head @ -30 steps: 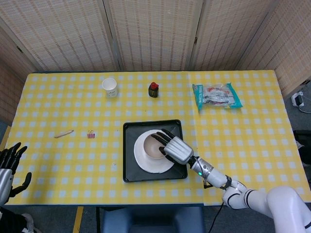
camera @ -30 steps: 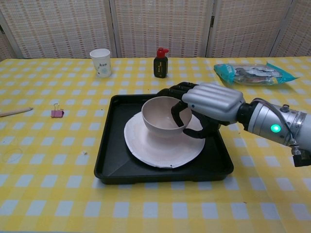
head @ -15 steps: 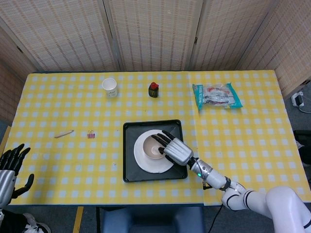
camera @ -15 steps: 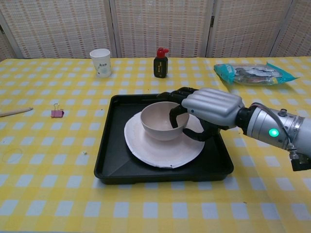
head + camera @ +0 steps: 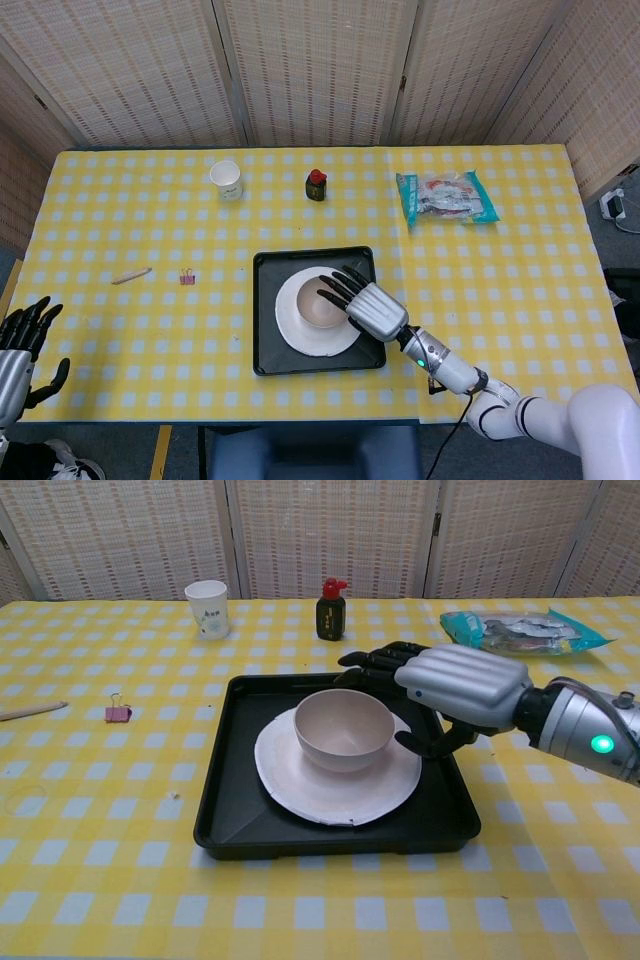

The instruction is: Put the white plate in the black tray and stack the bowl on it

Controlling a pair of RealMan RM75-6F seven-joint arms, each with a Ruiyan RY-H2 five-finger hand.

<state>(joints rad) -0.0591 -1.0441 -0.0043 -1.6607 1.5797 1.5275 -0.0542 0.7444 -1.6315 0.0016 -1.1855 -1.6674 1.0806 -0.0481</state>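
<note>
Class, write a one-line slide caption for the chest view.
Right hand open beside the bowl, which sits on the white plate in the black tray.

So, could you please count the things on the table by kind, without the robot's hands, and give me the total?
Black tray: 1
White plate: 1
Bowl: 1
Paper cup: 1
Small dark bottle with red cap: 1
Snack packet: 1
Pink binder clip: 1
Wooden stick: 1
Total: 8
</note>
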